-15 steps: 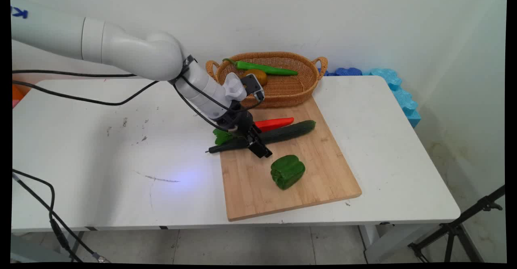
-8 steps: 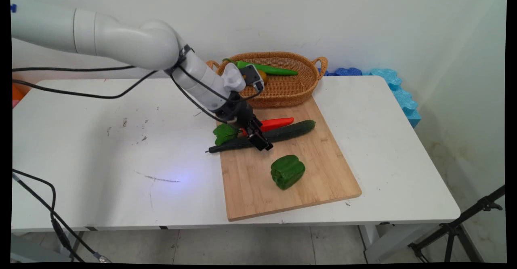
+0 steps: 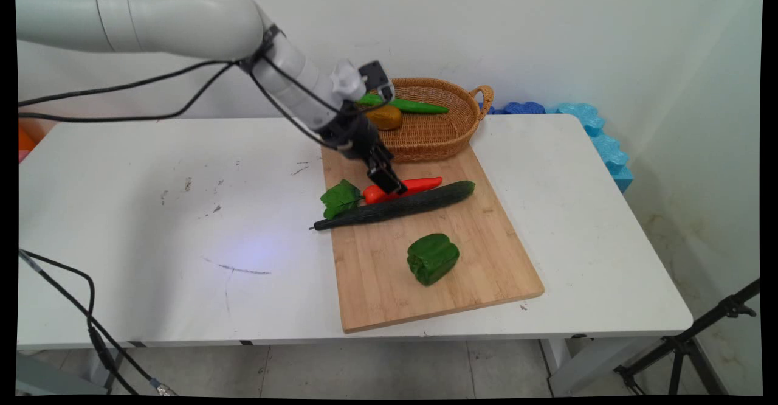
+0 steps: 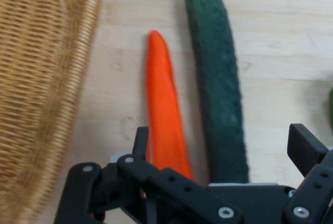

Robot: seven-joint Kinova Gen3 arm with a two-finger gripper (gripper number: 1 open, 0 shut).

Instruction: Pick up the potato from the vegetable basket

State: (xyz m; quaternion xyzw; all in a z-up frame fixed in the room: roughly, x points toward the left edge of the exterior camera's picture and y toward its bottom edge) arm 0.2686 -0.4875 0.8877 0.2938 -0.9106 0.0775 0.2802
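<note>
Gripper (image 3: 389, 181) (image 4: 223, 146) hangs above the carrot & cucumber on the cutting board (image 3: 480, 253), jaws spread wide, nothing betw. them. In hand view the fingers (image 4: 307, 148) stand well apart, straddling both veg from above.

Orange carrot (image 3: 408, 187) (image 4: 164, 130) w/ green leafy top (image 3: 340, 198) lies on the board's far part. Dark green cucumber (image 3: 419, 201) (image 4: 216, 94) lies just beside it on the near side, roughly parallel, stem end poking off the board's left edge onto the white table (image 3: 152, 241).

Green bell pepper (image 3: 433, 258) sits mid-board, apart from the gripper.

Wicker basket (image 3: 444, 131) (image 4: 41, 94) at the board's far end holds a green chili (image 3: 413, 106) & a brownish potato-like item (image 3: 384, 117).

Blue foam pieces (image 3: 595, 131) along the wall at right.
</note>
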